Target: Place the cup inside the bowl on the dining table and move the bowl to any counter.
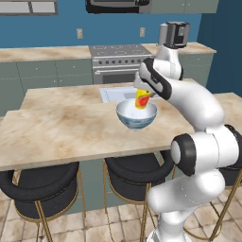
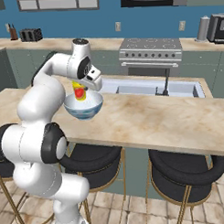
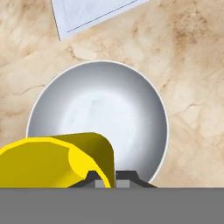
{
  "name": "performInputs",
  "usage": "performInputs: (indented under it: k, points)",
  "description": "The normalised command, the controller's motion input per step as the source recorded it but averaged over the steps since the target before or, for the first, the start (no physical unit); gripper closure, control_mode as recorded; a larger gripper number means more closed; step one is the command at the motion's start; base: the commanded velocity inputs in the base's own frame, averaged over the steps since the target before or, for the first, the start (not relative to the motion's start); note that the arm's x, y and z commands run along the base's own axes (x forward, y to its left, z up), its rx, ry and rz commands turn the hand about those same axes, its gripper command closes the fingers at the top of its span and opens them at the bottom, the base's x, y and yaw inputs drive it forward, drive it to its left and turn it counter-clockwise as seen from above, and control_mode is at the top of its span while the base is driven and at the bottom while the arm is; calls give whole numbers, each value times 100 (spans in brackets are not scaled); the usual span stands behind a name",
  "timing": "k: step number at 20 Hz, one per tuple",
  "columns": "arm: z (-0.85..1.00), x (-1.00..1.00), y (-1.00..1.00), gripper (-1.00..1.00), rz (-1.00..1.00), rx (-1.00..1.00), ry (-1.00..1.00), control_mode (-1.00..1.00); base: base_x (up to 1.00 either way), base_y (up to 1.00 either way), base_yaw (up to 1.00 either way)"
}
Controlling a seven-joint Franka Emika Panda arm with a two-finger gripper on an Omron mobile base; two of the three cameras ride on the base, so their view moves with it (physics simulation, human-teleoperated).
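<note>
The bowl (image 1: 136, 118) stands on the dining table (image 1: 61, 127), white inside with a pale blue patterned outside. The yellow cup (image 1: 142, 99) with its red-orange patch hangs just above the bowl's rim, and my gripper (image 1: 143, 93) is shut on its wall. In the right base view the cup (image 2: 79, 91) sits over the bowl (image 2: 84, 106) on the dining table (image 2: 155, 119), under the gripper (image 2: 81, 84). From the hand, the cup (image 3: 57, 162) fills the lower left, over the bowl's white inside (image 3: 105, 113). The gripper (image 3: 105, 181) pinches the cup's wall.
Black gold-legged stools (image 1: 40, 186) (image 2: 184, 173) stand along the table's near edge. A sink (image 2: 154, 88) with a faucet lies in the worktop behind the bowl. Farther back, a counter (image 1: 42, 53) and a stove (image 1: 118, 54) line the blue wall.
</note>
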Motion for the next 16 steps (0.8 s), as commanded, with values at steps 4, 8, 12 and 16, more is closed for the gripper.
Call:
performInputs:
  k: [4, 8, 12, 16]
  points:
    - [0, 3, 14, 100, 0, 0, 0, -100, 0, 0, 0]
    - [-11, 0, 0, 100, 0, 0, 0, -100, 0, 0, 0]
    - [-19, 0, 0, 100, 0, 0, 0, -100, 0, 0, 0]
    - [-21, 0, 0, 100, 0, 0, 0, -100, 0, 0, 0]
